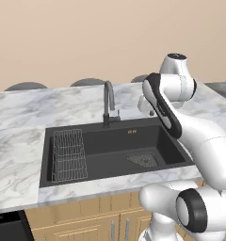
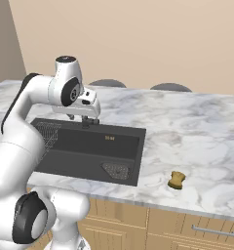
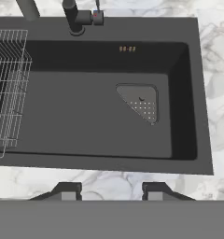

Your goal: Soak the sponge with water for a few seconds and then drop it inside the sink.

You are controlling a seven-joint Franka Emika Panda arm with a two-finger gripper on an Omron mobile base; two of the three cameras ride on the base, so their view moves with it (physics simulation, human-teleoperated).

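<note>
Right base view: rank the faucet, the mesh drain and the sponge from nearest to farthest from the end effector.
1. Faucet: right below the end effector, at the sink's back edge.
2. Mesh drain: on the basin floor, toward the front right corner.
3. Sponge: farthest, on the marble counter right of the sink.

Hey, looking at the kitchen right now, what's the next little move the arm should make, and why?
Probably swing the gripper to the robot's right, toward the sponge. The sponge lies on the marble countertop, right of the sink, untouched, while the gripper hangs over the sink holding nothing. No water runs from the faucet yet, so fetching the sponge likely comes first.
</note>
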